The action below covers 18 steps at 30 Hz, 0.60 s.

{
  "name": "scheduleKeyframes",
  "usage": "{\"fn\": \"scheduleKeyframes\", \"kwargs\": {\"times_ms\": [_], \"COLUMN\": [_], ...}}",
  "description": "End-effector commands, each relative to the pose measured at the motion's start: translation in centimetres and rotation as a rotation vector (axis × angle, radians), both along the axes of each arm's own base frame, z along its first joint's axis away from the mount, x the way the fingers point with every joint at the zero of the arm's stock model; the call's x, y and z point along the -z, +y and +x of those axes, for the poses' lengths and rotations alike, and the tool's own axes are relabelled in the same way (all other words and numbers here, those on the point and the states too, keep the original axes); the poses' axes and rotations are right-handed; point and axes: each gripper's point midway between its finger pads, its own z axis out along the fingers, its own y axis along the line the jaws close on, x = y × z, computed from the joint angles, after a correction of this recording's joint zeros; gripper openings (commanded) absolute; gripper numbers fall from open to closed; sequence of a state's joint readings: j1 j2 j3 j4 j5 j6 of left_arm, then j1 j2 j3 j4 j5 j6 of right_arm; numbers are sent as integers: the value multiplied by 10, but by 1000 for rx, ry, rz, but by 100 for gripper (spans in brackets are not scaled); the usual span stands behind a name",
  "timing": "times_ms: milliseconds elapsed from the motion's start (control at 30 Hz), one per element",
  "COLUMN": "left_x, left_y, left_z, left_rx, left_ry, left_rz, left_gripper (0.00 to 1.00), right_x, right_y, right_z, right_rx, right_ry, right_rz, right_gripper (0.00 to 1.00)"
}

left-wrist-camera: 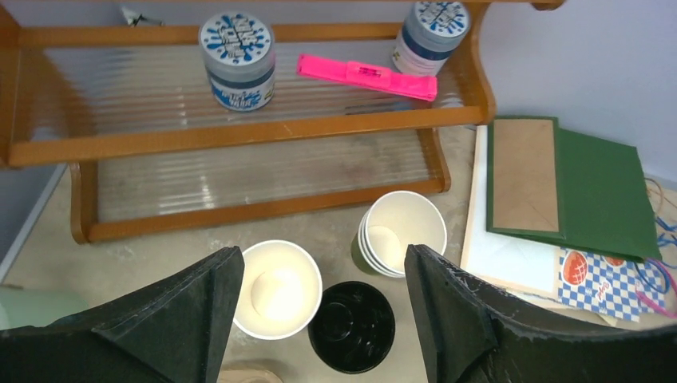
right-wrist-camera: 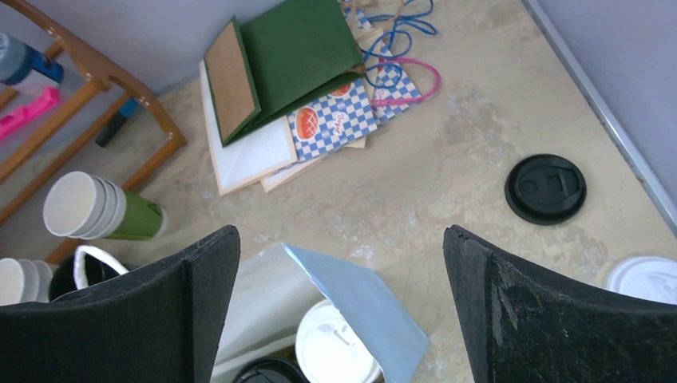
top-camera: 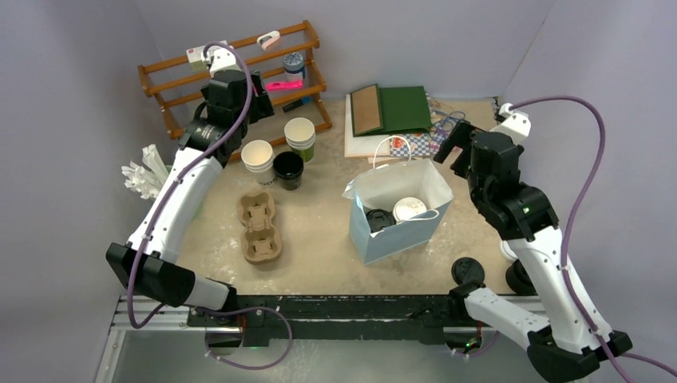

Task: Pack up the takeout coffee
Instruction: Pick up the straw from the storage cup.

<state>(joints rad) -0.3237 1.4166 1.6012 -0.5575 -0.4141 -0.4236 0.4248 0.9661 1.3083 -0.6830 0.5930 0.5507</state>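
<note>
The cream-white cup with a white lid (top-camera: 409,208) and the black cup with a black lid (top-camera: 378,219) stand inside an open light-blue paper bag (top-camera: 397,231) at mid-table. In the right wrist view the white lid (right-wrist-camera: 335,345) and the black lid (right-wrist-camera: 267,371) show under the bag's flap (right-wrist-camera: 359,299). My right gripper (right-wrist-camera: 342,239) is open and empty, above and behind the bag (top-camera: 452,145). My left gripper (left-wrist-camera: 322,263) is open and empty, high by the shelf (top-camera: 255,92), above lidless cups.
A lidless cream cup (left-wrist-camera: 278,289), a lidless black cup (left-wrist-camera: 351,325) and stacked cream cups (left-wrist-camera: 399,233) stand before a wooden shelf (left-wrist-camera: 239,132). A brown pulp carrier (top-camera: 259,227) lies at left. Flat bags (top-camera: 395,112) lie at the back. A loose black lid (right-wrist-camera: 545,188) and a white lid (right-wrist-camera: 647,278) lie at right.
</note>
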Motion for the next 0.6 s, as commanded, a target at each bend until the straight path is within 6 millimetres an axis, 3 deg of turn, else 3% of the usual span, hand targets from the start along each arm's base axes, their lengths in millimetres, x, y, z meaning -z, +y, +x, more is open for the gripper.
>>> {"fn": "scheduleKeyframes", "kwargs": {"times_ms": [0, 167, 233, 333, 467, 567], "left_x": [4, 4, 9, 9, 17, 23], "left_y": [14, 30, 36, 57, 98, 144], "left_z": [6, 22, 34, 32, 21, 15], "left_rx": [-130, -175, -171, -246, -394, -517], "left_ry": [-9, 40, 108, 180, 156, 114], "left_rz": [-53, -29, 4, 63, 140, 128], "left_gripper": [76, 71, 70, 74, 75, 69], "right_x": [-15, -45, -59, -78, -93, -99], "right_y": [9, 16, 7, -7, -1, 14], "right_z": [23, 61, 70, 74, 76, 80], "right_rx": [9, 3, 67, 165, 109, 2], "right_ry": [-68, -144, -162, -142, -120, -171], "right_rz": [32, -38, -72, -105, -137, -138], "right_gripper": [99, 99, 99, 99, 99, 99]}}
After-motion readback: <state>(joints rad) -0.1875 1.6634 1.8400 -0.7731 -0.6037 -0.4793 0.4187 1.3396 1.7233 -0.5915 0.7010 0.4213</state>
